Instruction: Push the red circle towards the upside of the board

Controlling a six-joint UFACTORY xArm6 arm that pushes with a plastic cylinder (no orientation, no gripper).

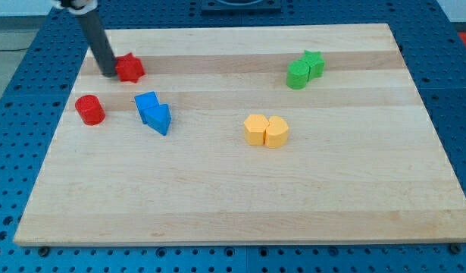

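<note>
Board [240,205] carried four groups. At the view's top left: tip [110,74] touching star [129,68] on its left; circle [89,110] below them; two blue blocks [154,112] touching, right of circle. Yellow pair [266,130] near centre; green pair [304,70] top right.

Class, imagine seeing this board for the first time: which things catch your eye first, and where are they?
The dark rod at the view's top left stands out, my tip right beside the red star-like block. Below it sits the red circle, apart from the tip. Blocks pair up: blue nearby, yellow in the middle, green at top right.
</note>
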